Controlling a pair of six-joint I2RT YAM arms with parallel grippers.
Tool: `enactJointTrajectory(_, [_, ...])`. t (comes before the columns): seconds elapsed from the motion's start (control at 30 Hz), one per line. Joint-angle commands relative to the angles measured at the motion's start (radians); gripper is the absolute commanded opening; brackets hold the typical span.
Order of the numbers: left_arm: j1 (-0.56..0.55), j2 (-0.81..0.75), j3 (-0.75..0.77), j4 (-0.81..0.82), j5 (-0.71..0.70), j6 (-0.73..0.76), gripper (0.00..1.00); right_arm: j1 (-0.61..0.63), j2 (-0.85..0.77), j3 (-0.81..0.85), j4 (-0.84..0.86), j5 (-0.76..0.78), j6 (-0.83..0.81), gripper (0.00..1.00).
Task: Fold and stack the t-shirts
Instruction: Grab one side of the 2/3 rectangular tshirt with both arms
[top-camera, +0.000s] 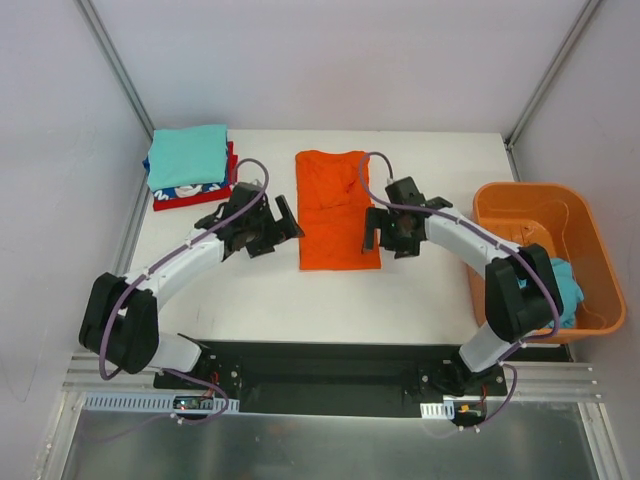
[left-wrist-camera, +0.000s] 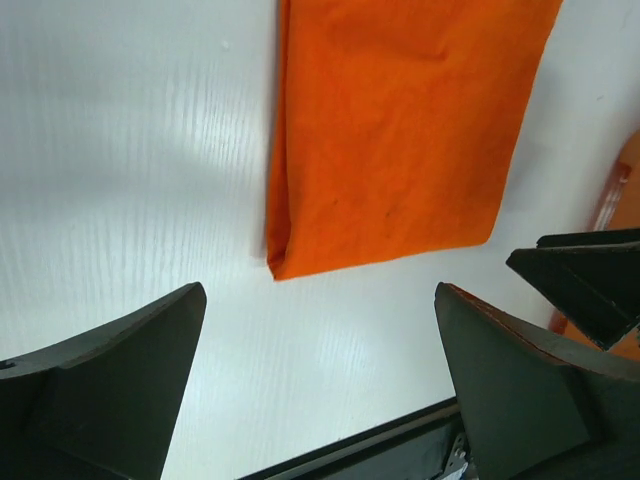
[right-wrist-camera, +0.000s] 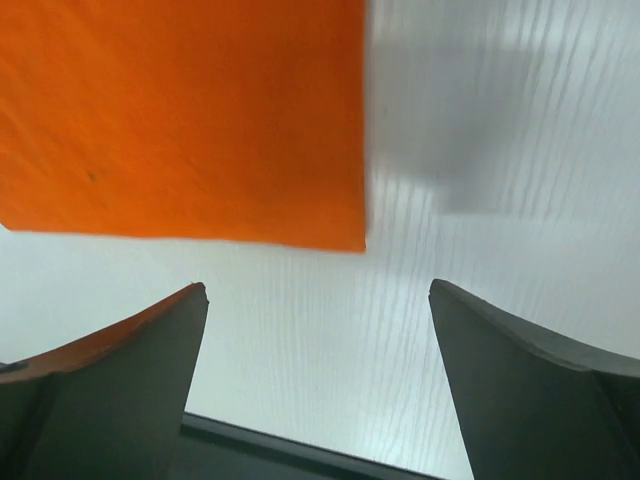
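A bright orange t-shirt (top-camera: 338, 210) lies folded into a long strip at the middle of the white table (top-camera: 300, 300). Its near end shows in the left wrist view (left-wrist-camera: 400, 140) and in the right wrist view (right-wrist-camera: 190, 120). My left gripper (top-camera: 262, 230) (left-wrist-camera: 320, 370) hovers open and empty just left of the shirt's near left corner. My right gripper (top-camera: 390, 232) (right-wrist-camera: 318, 370) hovers open and empty just right of its near right corner. A folded stack sits at the back left: a teal t-shirt (top-camera: 188, 155) on top, a blue-and-white patterned one (top-camera: 190, 189) under it, and a red one (top-camera: 180, 201) at the bottom.
A rigid orange plastic basket (top-camera: 520, 205) stands at the right table edge with a teal cloth (top-camera: 570, 290) in it. A black rail (top-camera: 330, 365) runs along the near table edge. Grey walls enclose the back and sides.
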Motion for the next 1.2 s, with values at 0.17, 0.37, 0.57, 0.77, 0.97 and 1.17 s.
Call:
enactJointTrajectory(0.17, [-0.054, 0.093, -0.123, 0.117, 0.107, -0.063, 0.84, 0.012, -0.096, -0.207, 0.106, -0.033, 0.091, 0.99])
enactJointTrajectory(0.37, [-0.052, 0.249, -0.045, 0.121, 0.095, -0.057, 0.48, 0.011, -0.03, -0.178, 0.11, -0.027, 0.088, 0.86])
enactJointTrajectory(0.57, [-0.051, 0.334, -0.014, 0.121, 0.087, -0.057, 0.35, 0.005, 0.008, -0.164, 0.12, -0.019, 0.094, 0.75])
enactJointTrajectory(0.77, [-0.054, 0.342, -0.032, 0.119, 0.107, -0.056, 0.0, 0.003, 0.045, -0.146, 0.129, -0.034, 0.093, 0.59])
enactJointTrajectory(0.97, [-0.058, 0.296, -0.074, 0.119, 0.093, -0.065, 0.0, 0.001, 0.083, -0.144, 0.167, -0.083, 0.099, 0.35])
enactJointTrajectory(1.17, [-0.092, 0.254, -0.098, 0.119, 0.072, -0.062, 0.0, 0.003, 0.083, -0.184, 0.235, -0.142, 0.082, 0.01])
